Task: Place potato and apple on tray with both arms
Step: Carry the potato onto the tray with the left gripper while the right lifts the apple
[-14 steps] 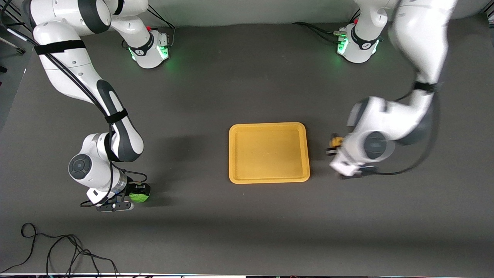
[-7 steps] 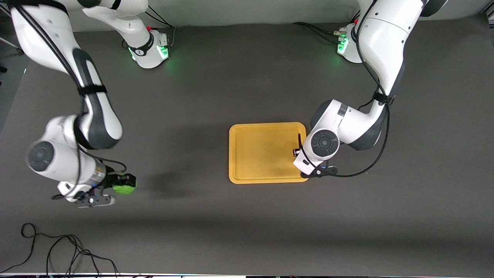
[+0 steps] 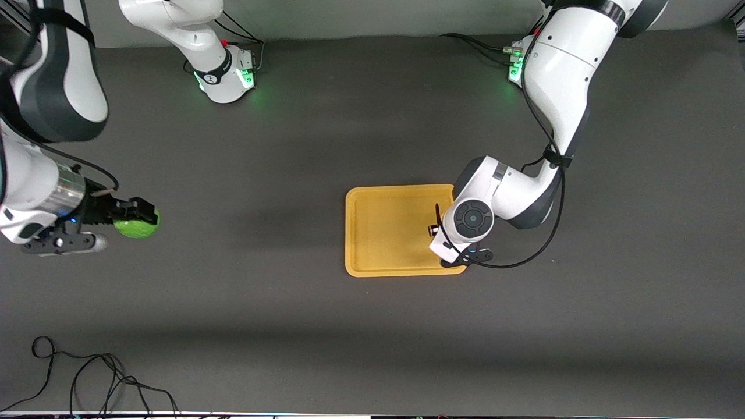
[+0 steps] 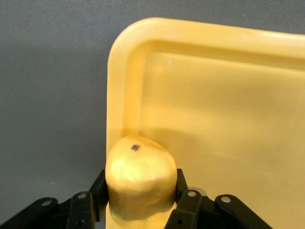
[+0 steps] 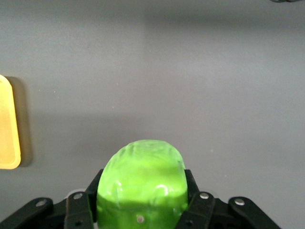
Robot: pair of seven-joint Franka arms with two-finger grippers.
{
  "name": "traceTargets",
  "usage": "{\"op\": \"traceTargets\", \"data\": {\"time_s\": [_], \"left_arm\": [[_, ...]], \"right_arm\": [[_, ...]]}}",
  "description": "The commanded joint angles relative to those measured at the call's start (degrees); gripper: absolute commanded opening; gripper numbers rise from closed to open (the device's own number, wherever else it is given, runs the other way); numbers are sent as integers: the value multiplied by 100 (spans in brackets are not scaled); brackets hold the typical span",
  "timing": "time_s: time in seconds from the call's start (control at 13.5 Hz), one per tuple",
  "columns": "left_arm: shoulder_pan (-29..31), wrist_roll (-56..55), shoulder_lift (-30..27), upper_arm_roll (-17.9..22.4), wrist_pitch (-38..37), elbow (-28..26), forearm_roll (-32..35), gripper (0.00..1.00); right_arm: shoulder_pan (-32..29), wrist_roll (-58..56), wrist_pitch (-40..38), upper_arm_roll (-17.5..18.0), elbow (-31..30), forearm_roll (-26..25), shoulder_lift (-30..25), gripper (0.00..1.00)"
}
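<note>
The yellow-orange tray [image 3: 384, 227] lies mid-table. My left gripper [image 4: 139, 185] is shut on the tan-yellow potato [image 4: 138, 167] and holds it over the middle of one end of the tray [image 4: 214, 114], just inside the rim. In the front view the left arm's wrist [image 3: 470, 220] covers the potato, over the tray's end toward the left arm. My right gripper [image 3: 138, 220] is shut on the green apple [image 3: 137, 228] and holds it in the air over bare table toward the right arm's end. The right wrist view shows the apple [image 5: 141, 181] between the fingers and the tray's edge [image 5: 7, 124] well off.
A black cable [image 3: 87, 378] lies coiled on the dark table near the front camera, at the right arm's end. Both arm bases [image 3: 224, 75] stand lit green along the table's edge farthest from the front camera.
The left gripper carried the potato from beside the tray to over its end. The right gripper lifted the apple off the table and swung it up toward the right arm's end.
</note>
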Motion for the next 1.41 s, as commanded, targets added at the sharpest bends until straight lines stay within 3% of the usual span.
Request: {"op": "traceTargets", "data": {"time_s": [0.0,0.3,0.59,0.81,0.96,1.19,1.33], "left_arm": [[-123,-138,77,74,-30,112,-37,44],[-132,-156,69,74,5,130,-46,59],[-123,-146,25,74,-4,139,-46,98],[-97,-155,-97,83,-144,174,-46,100],[104,-68,-579,127,-555,209,-11,100],[1016,649,-1135,92,-1529,874,68,100],[1221,1353,-1388,171,-2103,1149,434,100]], "right_arm": [[42,-67,-32,-39,-274,103,-252,43],[77,-32,12,-39,-697,120,-639,43],[104,195,38,39,-679,147,-622,43],[428,529,222,49,-662,147,-543,43],[587,644,346,49,-662,147,-473,43],[815,951,495,49,-644,147,-367,43],[1122,1311,697,49,-627,147,-236,43]]}}
